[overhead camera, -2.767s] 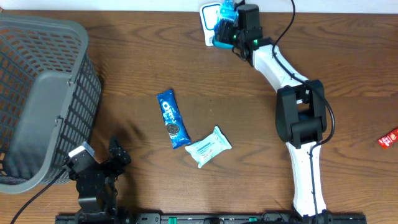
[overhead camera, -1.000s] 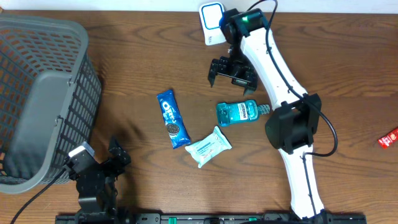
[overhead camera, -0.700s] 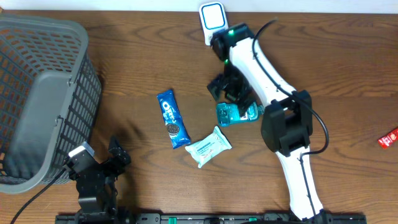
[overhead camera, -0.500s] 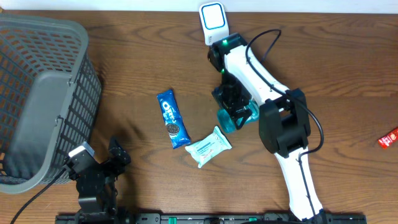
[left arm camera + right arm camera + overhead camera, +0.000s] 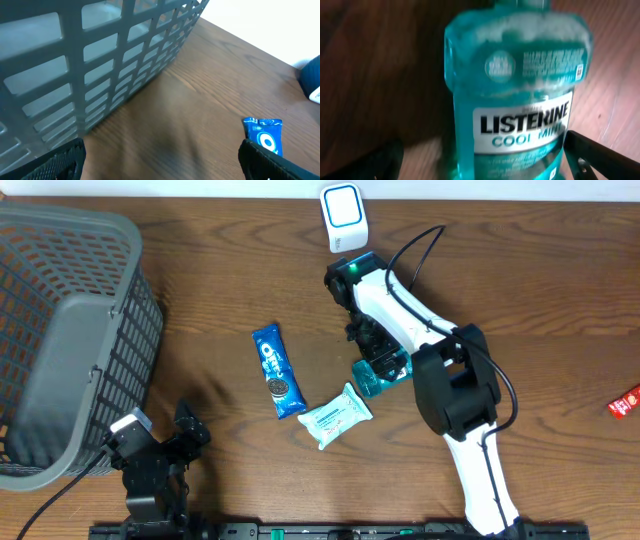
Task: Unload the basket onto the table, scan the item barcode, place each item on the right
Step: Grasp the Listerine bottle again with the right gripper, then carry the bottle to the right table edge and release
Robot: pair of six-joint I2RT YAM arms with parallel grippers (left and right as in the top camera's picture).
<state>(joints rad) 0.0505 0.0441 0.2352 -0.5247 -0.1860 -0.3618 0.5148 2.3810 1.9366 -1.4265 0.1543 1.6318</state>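
Bottle (image 5: 517,75): flat, label up, middle of worktop.
Right hand (image 5: 485,157): spread just above it, likely to grasp.
Left hand (image 5: 162,161): spread, idle, front edge.
Scanner (image 5: 343,215): far edge, the bottle's likely destination.

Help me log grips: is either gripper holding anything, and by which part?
Nothing held: right gripper stands open over the teal plastic Listerine bottle; left gripper open and empty.

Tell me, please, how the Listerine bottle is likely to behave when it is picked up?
The Listerine bottle looks like rigid plastic, so it should probably keep its shape when squeezed. It appears nearly full of teal liquid, with foam showing, so it is likely heavy for its size and may slosh. Its glossy walls and label could be slippery.
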